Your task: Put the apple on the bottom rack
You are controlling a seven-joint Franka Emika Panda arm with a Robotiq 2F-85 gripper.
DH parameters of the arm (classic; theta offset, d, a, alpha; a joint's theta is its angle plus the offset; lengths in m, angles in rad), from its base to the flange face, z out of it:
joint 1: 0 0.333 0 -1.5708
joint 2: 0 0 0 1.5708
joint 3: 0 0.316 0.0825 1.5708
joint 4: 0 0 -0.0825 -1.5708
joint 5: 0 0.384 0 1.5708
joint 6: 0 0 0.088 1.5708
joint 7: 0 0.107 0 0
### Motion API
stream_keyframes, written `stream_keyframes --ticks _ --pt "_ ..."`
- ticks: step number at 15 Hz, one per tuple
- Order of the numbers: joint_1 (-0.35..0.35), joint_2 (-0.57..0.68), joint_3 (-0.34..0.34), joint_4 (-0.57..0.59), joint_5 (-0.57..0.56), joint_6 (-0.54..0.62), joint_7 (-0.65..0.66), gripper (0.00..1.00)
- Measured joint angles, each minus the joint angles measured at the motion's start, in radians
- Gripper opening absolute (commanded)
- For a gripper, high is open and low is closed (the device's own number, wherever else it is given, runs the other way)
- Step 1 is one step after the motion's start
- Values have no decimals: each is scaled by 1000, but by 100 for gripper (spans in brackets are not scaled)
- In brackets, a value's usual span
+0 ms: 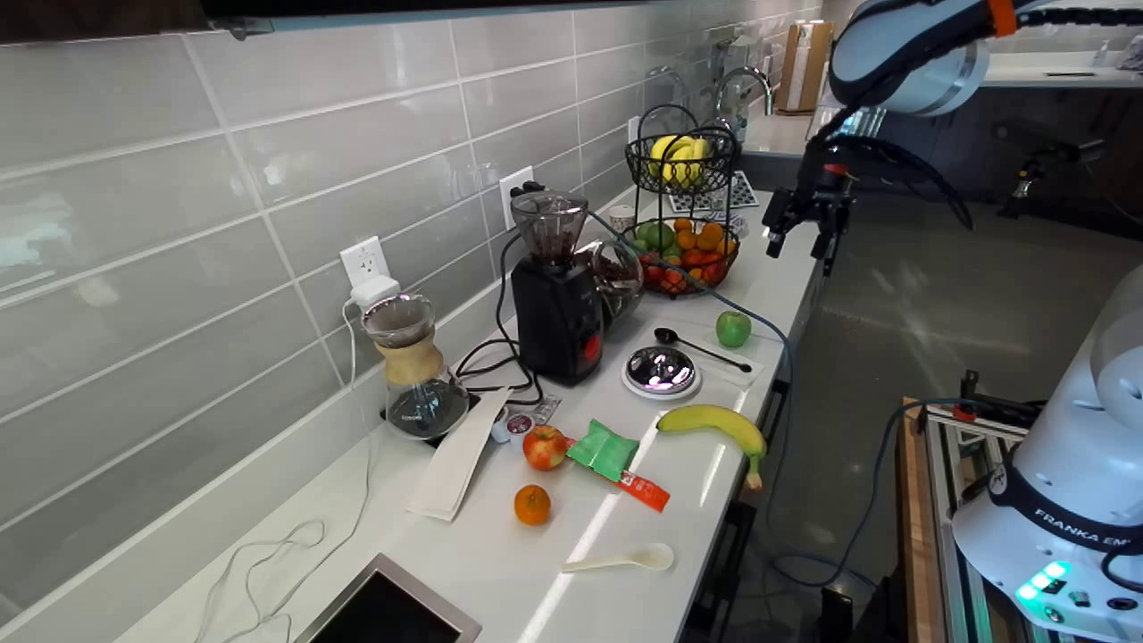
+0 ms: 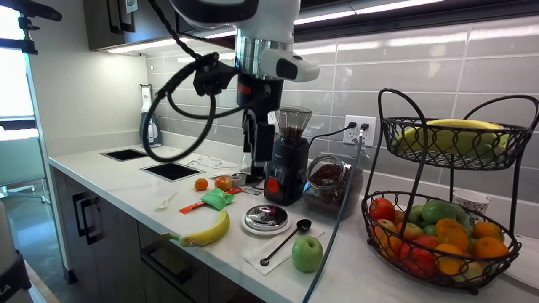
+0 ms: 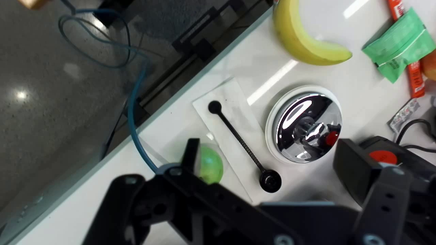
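The light-green apple (image 1: 733, 329) sits on the white counter near its front edge, beside a black scoop; it shows in both exterior views (image 2: 307, 253). In the wrist view the apple (image 3: 212, 165) is partly hidden behind one finger. The bottom rack (image 2: 440, 283) is the lower basket of the black wire stand, filled with fruit; it also shows in an exterior view (image 1: 689, 291). My gripper (image 3: 270, 158) is open and empty, fingers wide apart, pointing down. It is held well above the counter, apart from the apple, as both exterior views show (image 1: 804, 252) (image 2: 257, 168).
A blue cable (image 2: 339, 210) runs across the counter beside the apple. The black scoop (image 3: 243, 144), a shiny round lid (image 3: 308, 127), a banana (image 2: 206, 233), a coffee grinder (image 1: 555, 313) and a glass jar (image 2: 332, 189) stand nearby. The upper basket (image 2: 454, 162) holds bananas.
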Motion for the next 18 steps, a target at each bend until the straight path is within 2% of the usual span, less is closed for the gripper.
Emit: stream_keyframes --ticks 3,6,12,18 --pt "20 5 -1 -118 8 248 -101 100" --pt "41 40 -10 -191 13 403 -159 100" --pt "58 205 -27 -193 11 556 -199 100" --pt "58 262 -22 -186 8 557 -199 100"
